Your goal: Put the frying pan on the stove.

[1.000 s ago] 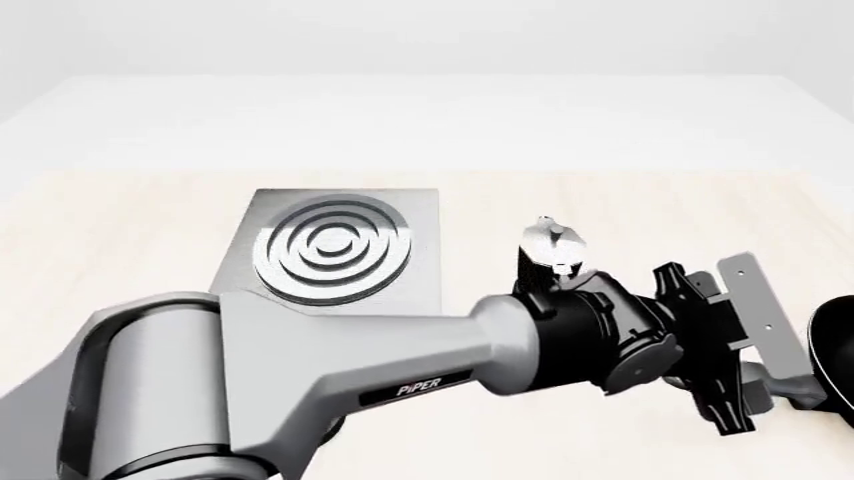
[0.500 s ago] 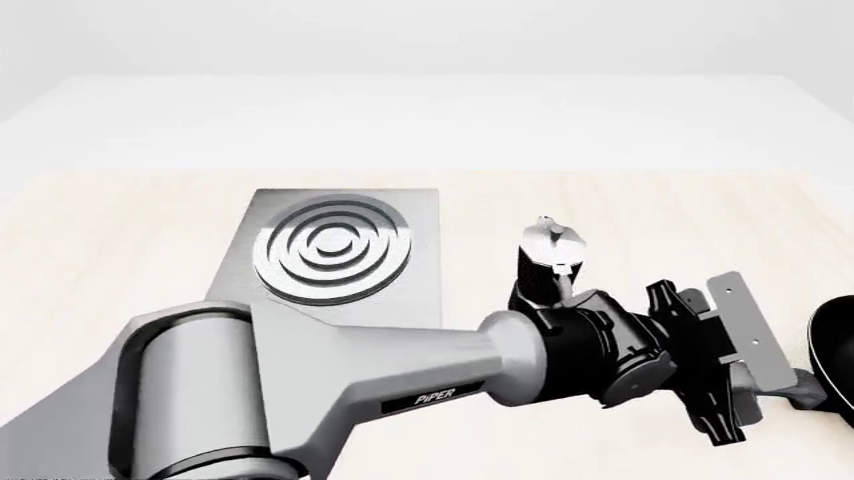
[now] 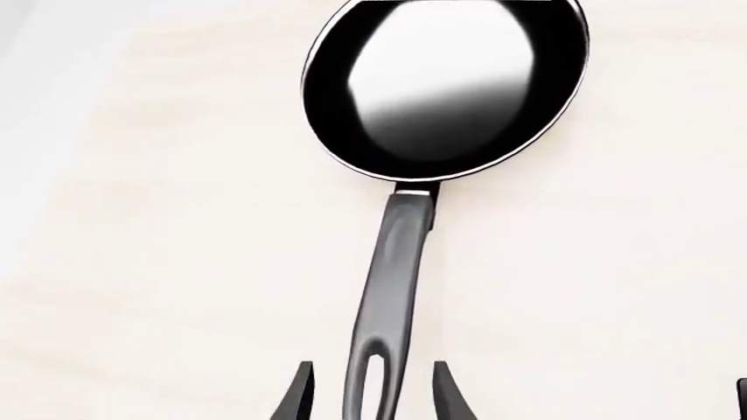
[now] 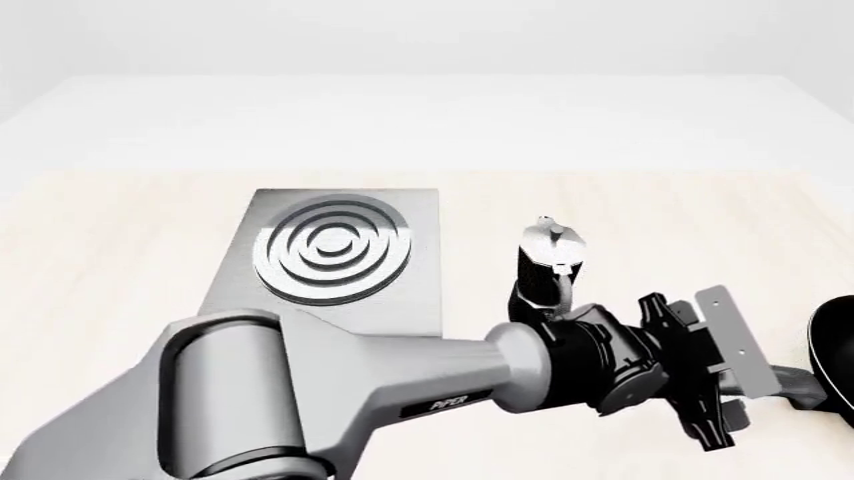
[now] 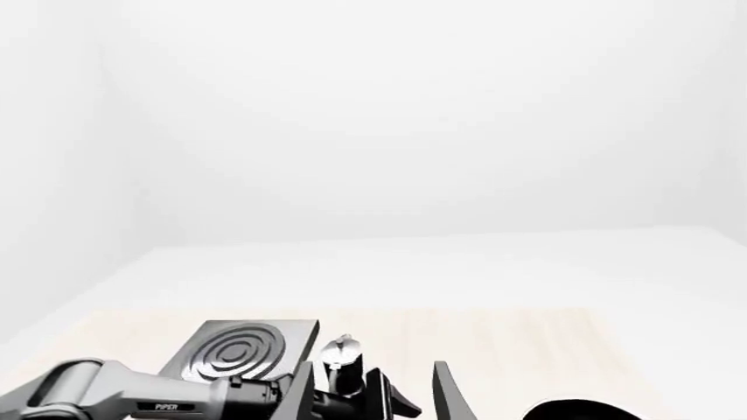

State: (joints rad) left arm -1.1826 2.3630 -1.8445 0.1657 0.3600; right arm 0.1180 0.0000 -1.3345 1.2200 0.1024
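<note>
The frying pan [image 3: 446, 83] lies flat on the table, round and black with a black inside. Its long dark handle [image 3: 391, 289] points back at my left gripper [image 3: 373, 398]. That gripper is open, with one fingertip [image 3: 297, 398] on each side of the handle's holed end, and I cannot tell if they touch it. In the front view the pan [image 4: 835, 350] is cut off by the right edge, with my left gripper [image 4: 767, 385] low beside it. The stove [image 4: 334, 250] sits far to the left. My right gripper [image 5: 376, 394] is open and empty, held high.
A small black-and-silver moka pot [image 4: 547, 258] stands between the stove and the pan, just behind my left wrist. My left arm [image 4: 400, 390] stretches across the near table from left to right. The right wrist view also shows the stove [image 5: 240, 350] and the moka pot [image 5: 341, 354].
My left gripper has moved slightly left and dropped lower, coming down towards the pan's handle. The pan, the stove and the moka pot have not moved.
</note>
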